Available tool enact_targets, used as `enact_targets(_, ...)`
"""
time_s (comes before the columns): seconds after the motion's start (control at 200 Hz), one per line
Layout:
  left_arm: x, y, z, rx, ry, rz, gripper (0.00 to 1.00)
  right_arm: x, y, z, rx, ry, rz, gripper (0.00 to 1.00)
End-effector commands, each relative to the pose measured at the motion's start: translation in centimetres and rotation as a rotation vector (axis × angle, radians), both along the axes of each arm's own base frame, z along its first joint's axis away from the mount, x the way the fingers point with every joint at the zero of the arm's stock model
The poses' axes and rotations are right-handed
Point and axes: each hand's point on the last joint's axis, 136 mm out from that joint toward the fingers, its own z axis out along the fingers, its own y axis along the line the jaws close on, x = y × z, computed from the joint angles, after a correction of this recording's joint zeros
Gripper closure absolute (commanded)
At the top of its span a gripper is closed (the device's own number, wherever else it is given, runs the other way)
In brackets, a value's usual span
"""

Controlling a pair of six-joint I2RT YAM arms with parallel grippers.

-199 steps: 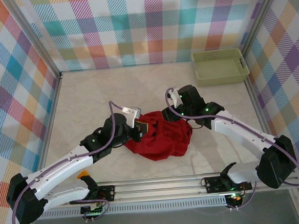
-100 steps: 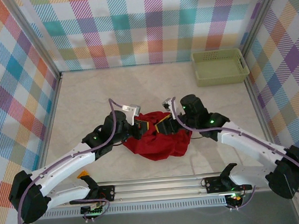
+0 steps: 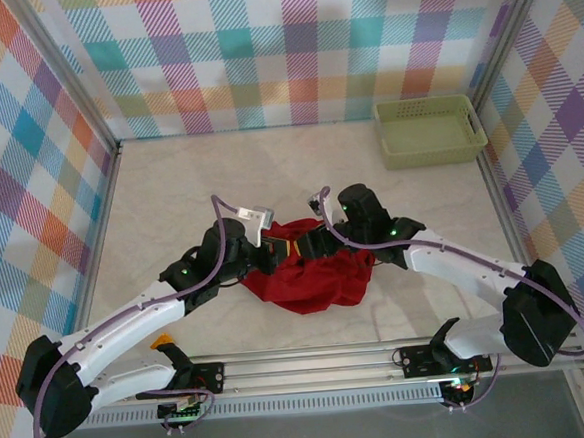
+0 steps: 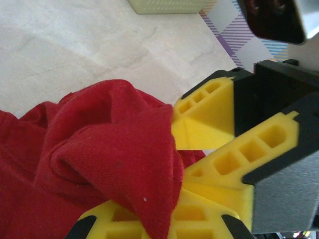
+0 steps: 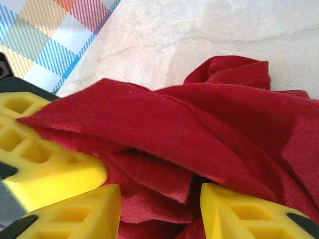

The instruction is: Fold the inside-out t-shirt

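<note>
Regrasp step: left gripper [image 4: 159, 219] clenched on t-shirt [image 3: 311, 280], right gripper [image 5: 162, 214] released, straddling fold; next probably close, spread flat.

One red t-shirt [image 3: 311, 278] between two pairs of jaws — one green basket [image 3: 429, 129] well beyond them — one table [image 3: 199, 175].

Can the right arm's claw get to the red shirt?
Probably yes: the right gripper sits right at the t-shirt, jaws open around a fold, with nothing in the way.
</note>
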Motion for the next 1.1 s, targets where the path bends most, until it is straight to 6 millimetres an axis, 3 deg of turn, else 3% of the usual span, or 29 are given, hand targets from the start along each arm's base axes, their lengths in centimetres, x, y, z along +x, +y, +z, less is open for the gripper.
enact_targets(0.0,0.0,0.0,1.2,-0.042,-0.027,-0.004,1.0,1.0,0.4,1.8,0.023,-0.065,-0.005,0.51)
enact_targets(0.16,0.1,-0.1,1.0,-0.039,-0.025,-0.006,1.0,0.6,1.2,2.1,0.057,-0.061,0.039,0.57)
enact_targets(0.39,0.3,0.2,0.9,-0.026,-0.027,0.012,1.0,0.6,0.8,2.3,0.035,-0.079,0.034,0.84)
enact_targets(0.61,1.2,1.2,0.3,0.009,-0.021,0.071,1.0,0.2,-0.2,3.4,0.019,-0.107,0.021,0.99)
enact_targets(0.775,3.4,3.9,-1.4,0.197,-0.017,0.221,0.85,-0.2,-0.9,5.5,0.011,-0.115,0.004,1.0)
enact_targets(0.89,4.1,5.9,-2.3,0.338,-0.021,0.289,0.64,-0.8,-1.0,7.9,0.051,-0.115,0.013,1.0)
enact_targets(1.0,4.3,7.1,-1.4,0.366,-0.052,0.334,0.49,-1.2,-0.8,9.8,0.081,-0.11,0.02,1.0)
enact_targets(1.1,3.6,7.1,0.7,0.298,-0.099,0.332,0.46,-0.8,-0.5,10.3,0.092,-0.086,0.003,1.0)
